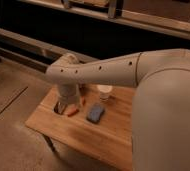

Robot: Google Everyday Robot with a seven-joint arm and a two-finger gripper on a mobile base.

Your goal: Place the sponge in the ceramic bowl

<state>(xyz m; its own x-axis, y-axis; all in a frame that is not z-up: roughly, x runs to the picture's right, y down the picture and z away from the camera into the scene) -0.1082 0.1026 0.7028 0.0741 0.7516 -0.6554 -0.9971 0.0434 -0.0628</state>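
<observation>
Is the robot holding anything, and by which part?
Cannot be told. The gripper is down at the wooden table's left end; the blue-grey rectangular sponge lies free beside it, not held.

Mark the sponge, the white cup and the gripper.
sponge (95, 112), camera view, middle of its top.
white cup (104, 93), camera view, its side wall.
gripper (65, 107), camera view, its lower end, left of the sponge.

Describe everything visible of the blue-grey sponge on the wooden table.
The sponge is a small blue-grey block with rounded corners, soft-looking, lying flat on the wooden table, just in front of the white cup. Only the table touches it. The gripper hangs apart from it, picture-left, beyond a slim red-orange piece.
</observation>
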